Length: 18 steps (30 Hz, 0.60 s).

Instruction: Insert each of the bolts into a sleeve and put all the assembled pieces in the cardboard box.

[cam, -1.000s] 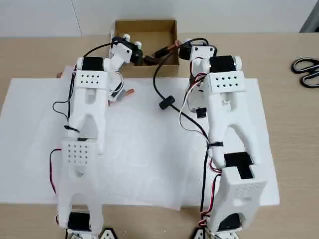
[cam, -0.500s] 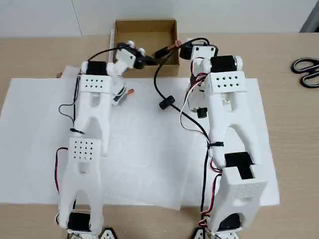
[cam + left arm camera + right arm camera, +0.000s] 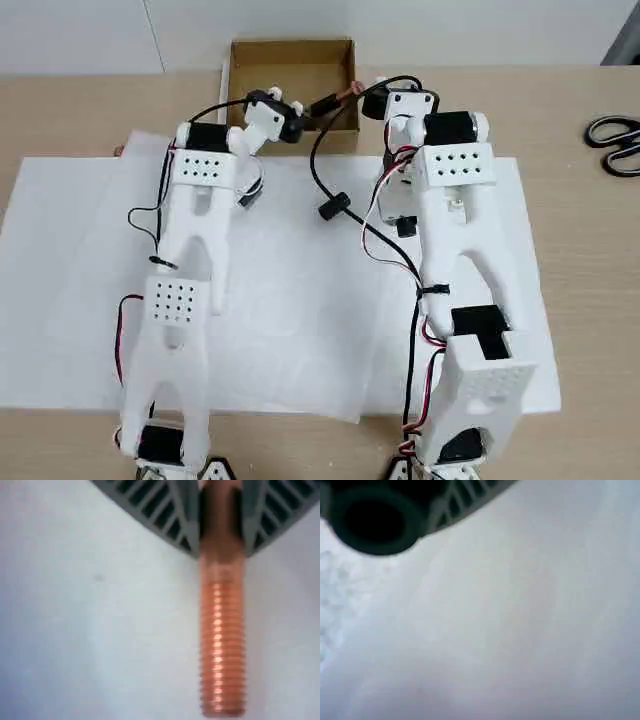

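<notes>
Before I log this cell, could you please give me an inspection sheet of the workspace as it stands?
Surface: wooden table, with a white paper sheet over its middle.
Job's things: bolt in the left gripper, by the cardboard box; black sleeve at the right gripper.
Clutter: scissors near the table's right edge.
Grippers: left gripper shut on the bolt; right gripper's hold unclear.
Cables: black cable looping over the paper sheet between the arms.
Surroundings: white wall behind.
</notes>
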Each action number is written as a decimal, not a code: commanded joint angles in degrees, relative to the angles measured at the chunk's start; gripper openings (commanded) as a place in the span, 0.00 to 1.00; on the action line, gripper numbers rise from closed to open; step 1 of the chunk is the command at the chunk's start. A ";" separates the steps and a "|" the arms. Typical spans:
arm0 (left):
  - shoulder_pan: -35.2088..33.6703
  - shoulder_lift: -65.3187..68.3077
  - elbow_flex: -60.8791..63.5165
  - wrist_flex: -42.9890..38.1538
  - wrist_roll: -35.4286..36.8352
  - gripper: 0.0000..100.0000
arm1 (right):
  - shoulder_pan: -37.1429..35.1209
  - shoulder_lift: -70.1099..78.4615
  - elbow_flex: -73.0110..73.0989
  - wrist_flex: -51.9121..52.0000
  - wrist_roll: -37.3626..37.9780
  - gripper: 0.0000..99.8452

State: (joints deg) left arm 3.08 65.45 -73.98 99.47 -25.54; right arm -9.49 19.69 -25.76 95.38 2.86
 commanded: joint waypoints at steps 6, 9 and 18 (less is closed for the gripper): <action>0.97 -24.26 15.43 1.14 1.05 0.00 | 0.66 -6.37 -0.70 0.57 0.09 0.00; 0.97 -34.37 26.07 1.14 0.88 0.00 | 0.66 -7.25 -0.70 0.57 0.09 0.00; 0.97 -60.57 59.65 0.97 -17.32 0.00 | 0.66 -7.69 -0.70 0.57 0.09 0.00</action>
State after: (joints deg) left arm 3.69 14.02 -22.46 99.47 -35.74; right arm -9.32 16.44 -25.76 95.47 2.86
